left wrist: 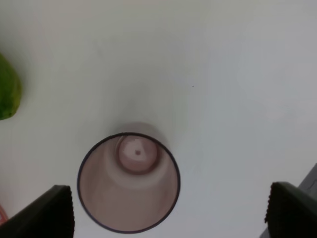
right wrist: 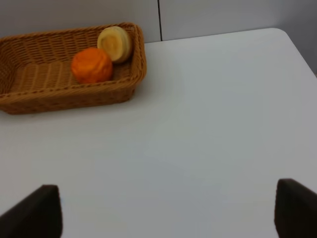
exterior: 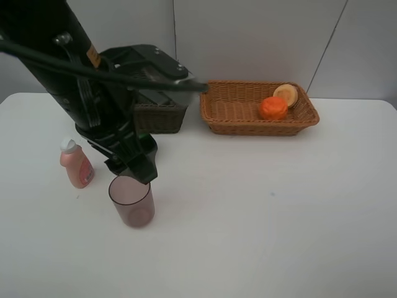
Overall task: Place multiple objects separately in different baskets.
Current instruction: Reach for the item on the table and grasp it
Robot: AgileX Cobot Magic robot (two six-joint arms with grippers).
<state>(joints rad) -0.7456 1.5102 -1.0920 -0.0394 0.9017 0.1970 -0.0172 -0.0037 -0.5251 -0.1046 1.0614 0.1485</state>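
A translucent mauve cup [exterior: 131,202] stands upright on the white table. My left gripper [exterior: 133,166] hangs just above and behind it, open. In the left wrist view I look down into the cup [left wrist: 129,181], which sits between the spread fingertips [left wrist: 49,213] and nearer one of them, untouched. A green fruit [left wrist: 7,94] shows at that view's edge. A pink bottle [exterior: 75,164] with a white cap stands left of the cup. The light tan basket [exterior: 260,129] holds an orange [exterior: 273,107] and a pale peach-like fruit [exterior: 286,94]. My right gripper [right wrist: 166,208] is open over bare table, well short of that basket [right wrist: 64,96].
The dark brown basket [exterior: 162,118] stands behind my left arm, which hides much of it. The arm also blocks the table around it in the high view. White table stretches to the right and front. The right arm does not show in the high view.
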